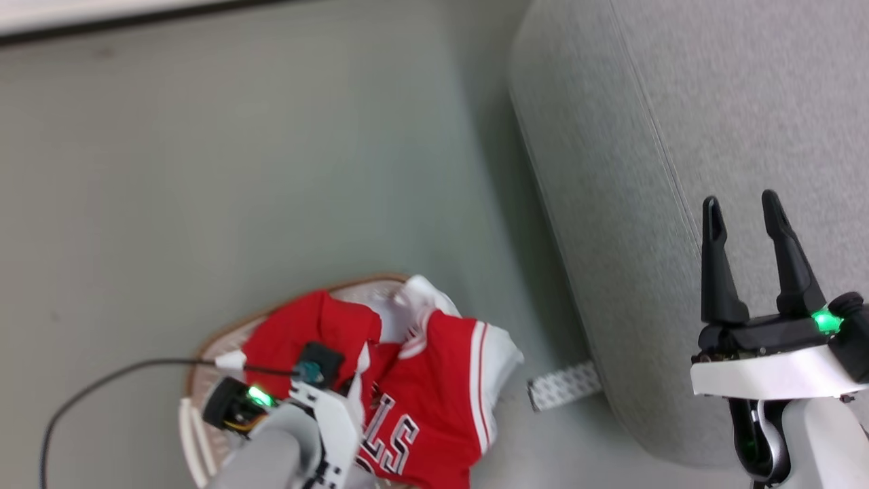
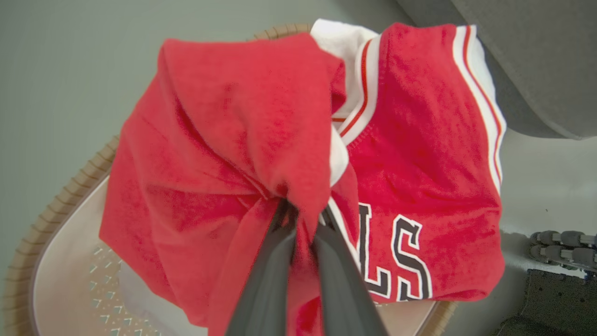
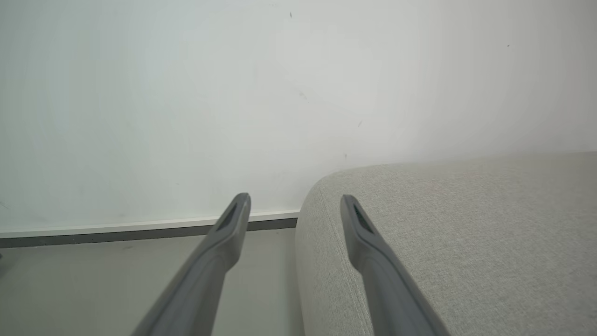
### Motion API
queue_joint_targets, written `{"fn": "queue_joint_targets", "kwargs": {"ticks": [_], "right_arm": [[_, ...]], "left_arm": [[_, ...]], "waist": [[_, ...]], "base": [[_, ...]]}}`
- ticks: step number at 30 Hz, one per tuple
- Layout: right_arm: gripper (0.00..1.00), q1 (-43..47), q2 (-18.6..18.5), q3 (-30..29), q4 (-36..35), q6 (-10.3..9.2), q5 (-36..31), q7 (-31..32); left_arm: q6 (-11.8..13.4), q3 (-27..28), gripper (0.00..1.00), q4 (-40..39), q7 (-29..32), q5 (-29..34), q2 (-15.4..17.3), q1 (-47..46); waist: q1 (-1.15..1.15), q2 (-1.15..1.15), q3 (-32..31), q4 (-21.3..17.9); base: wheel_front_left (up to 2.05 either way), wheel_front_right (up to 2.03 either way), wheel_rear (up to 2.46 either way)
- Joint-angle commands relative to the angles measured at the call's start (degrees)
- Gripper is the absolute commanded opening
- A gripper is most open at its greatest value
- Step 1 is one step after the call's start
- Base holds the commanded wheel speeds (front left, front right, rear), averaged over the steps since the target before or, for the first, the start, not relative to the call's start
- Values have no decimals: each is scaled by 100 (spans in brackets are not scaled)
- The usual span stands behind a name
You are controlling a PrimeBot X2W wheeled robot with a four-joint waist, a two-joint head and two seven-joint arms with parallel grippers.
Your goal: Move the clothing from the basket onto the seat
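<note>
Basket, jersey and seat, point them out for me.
basket (image 2: 64,199), left wrist view, tan rim band.
jersey (image 1: 438,377), head view, red front above the lettering.
seat (image 1: 679,136), head view, grey woven top.

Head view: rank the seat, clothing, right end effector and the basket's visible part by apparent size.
1. seat
2. clothing
3. right end effector, enlarged by nearness to the camera
4. basket, mostly covered by clothing, so its rank against the end effector is unsure

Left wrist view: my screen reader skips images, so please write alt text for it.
The left tool is shut on a bunched red garment above the white basket. A red jersey with white trim and lettering lies beside it, the grey seat at the upper right.
</note>
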Motion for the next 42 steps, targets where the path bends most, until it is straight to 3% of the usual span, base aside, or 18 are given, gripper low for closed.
{"fn": "queue_joint_targets", "kwargs": {"ticks": [1, 12, 25, 42], "right_arm": [[100, 110, -24, -29, 40, -12, -67, -1], [100, 516, -24, 39, 366, -12, -368, -1], [100, 919, -21, 207, 598, -12, -279, -1], [100, 1046, -22, 734, 684, -12, -201, -1]], "left_arm": [[-9, -39, 0, -81, -74, -134, -67, 159], [-4, -618, 0, -1608, -369, -1177, -121, 734], [92, 186, 0, -4024, -365, -1321, 349, 1074], [453, 632, 0, -5461, -39, -1590, 633, 863]], "waist": [[0, 0, -592, 441], [0, 0, -1742, 1095], [0, 0, -2570, 1457], [0, 0, -2953, 1690]], "base": [[0, 0, 0], [0, 0, 0], [0, 0, 0], [0, 0, 0]]}}
